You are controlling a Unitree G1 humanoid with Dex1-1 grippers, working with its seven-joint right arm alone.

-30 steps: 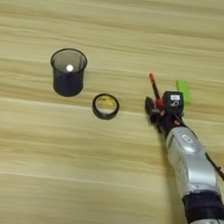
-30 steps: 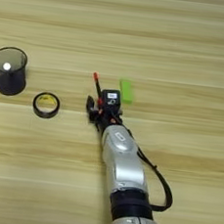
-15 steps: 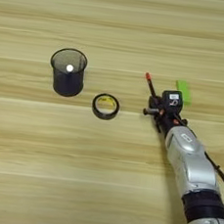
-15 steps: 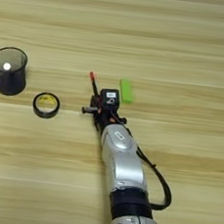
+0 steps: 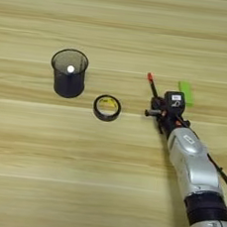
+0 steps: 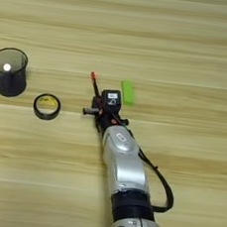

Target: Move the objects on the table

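Note:
A thin red marker pen (image 5: 153, 86) lies slanted, its red tip pointing up-left; its lower end disappears between the black fingers of my right gripper (image 5: 157, 109), which looks shut on it. A black-ended rod on the gripper's body juts out to the left. The small bright green block (image 5: 186, 93) lies flat just right of the gripper, apart from it. The black tape ring (image 5: 106, 108) with its yellowish inside rests to the gripper's left. My silver forearm (image 5: 192, 162) comes in from the bottom right.
A dark mesh cup (image 5: 68, 73) with a white ball inside stands upright left of the tape ring. The light wooden table (image 5: 120, 26) stretches all around. A black cable (image 6: 162, 183) loops along the forearm's right side.
The marker's tip has swung slightly left and then a little up together with the gripper. The finger that stood out to the left has now closed in. Cup, ring and green block stay where they were.

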